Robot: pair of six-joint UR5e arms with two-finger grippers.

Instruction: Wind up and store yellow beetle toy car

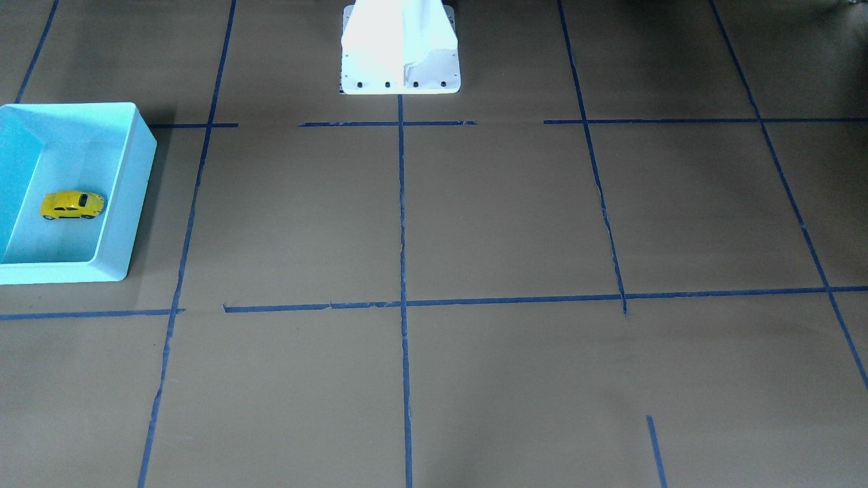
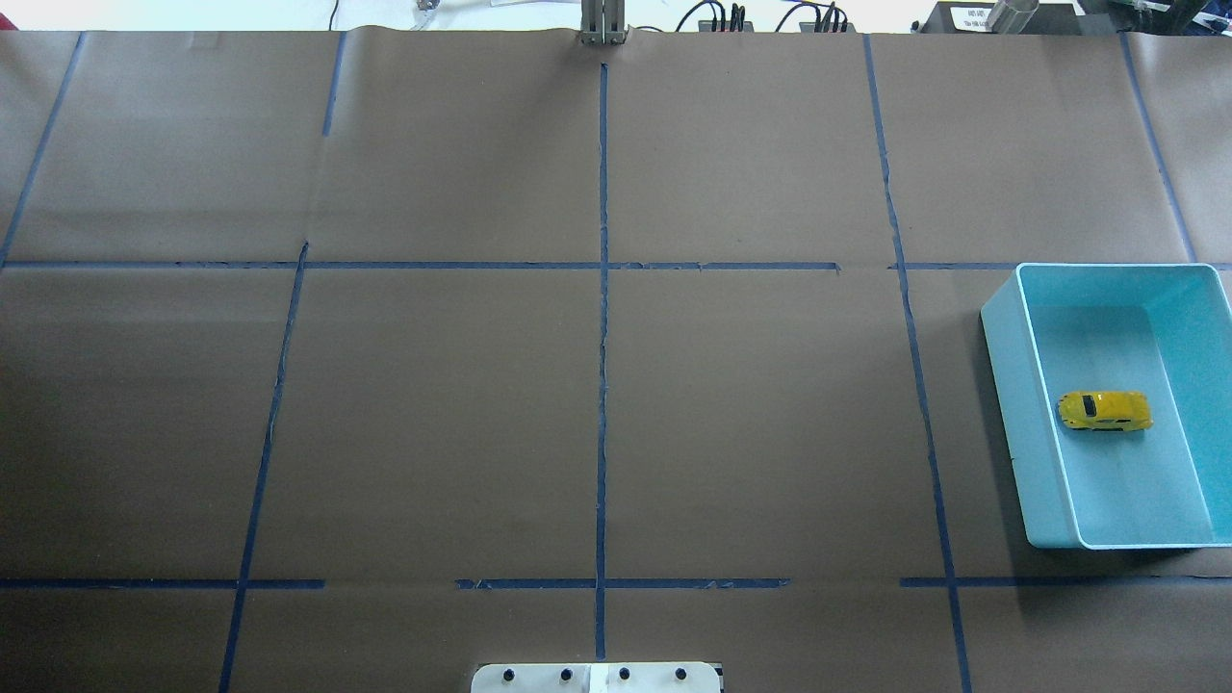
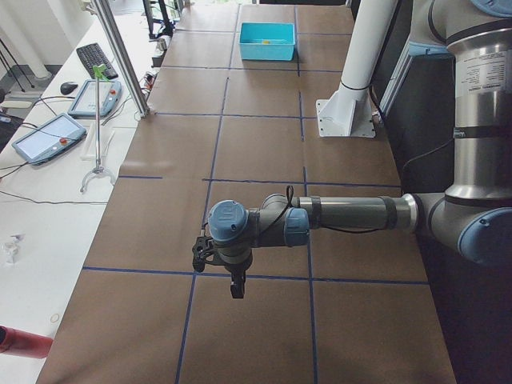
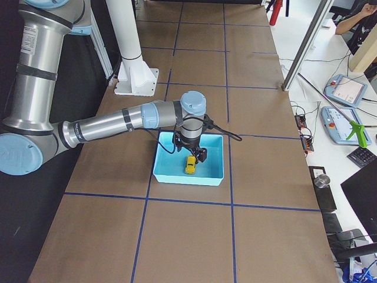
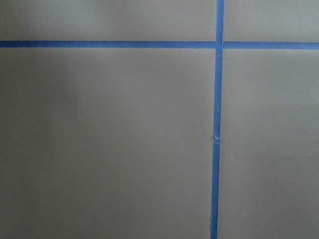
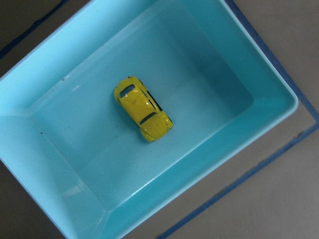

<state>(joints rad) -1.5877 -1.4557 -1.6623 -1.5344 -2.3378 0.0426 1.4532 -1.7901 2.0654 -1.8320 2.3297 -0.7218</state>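
Note:
The yellow beetle toy car (image 2: 1105,411) stands on its wheels on the floor of the turquoise bin (image 2: 1004,385). It also shows in the front view (image 1: 72,205) and in the right wrist view (image 6: 143,108), with nothing touching it. In the right side view my right gripper (image 4: 189,154) hangs above the bin (image 4: 177,175), over the car (image 4: 191,164); it is open. In the left side view my left gripper (image 3: 236,286) hangs over bare table, far from the bin (image 3: 268,50); it is open too.
Brown paper with a grid of blue tape lines (image 2: 603,289) covers the table. The white robot base (image 1: 400,47) stands at the table's robot-side edge. Tablets and cables (image 4: 347,112) lie on a side bench beyond the table.

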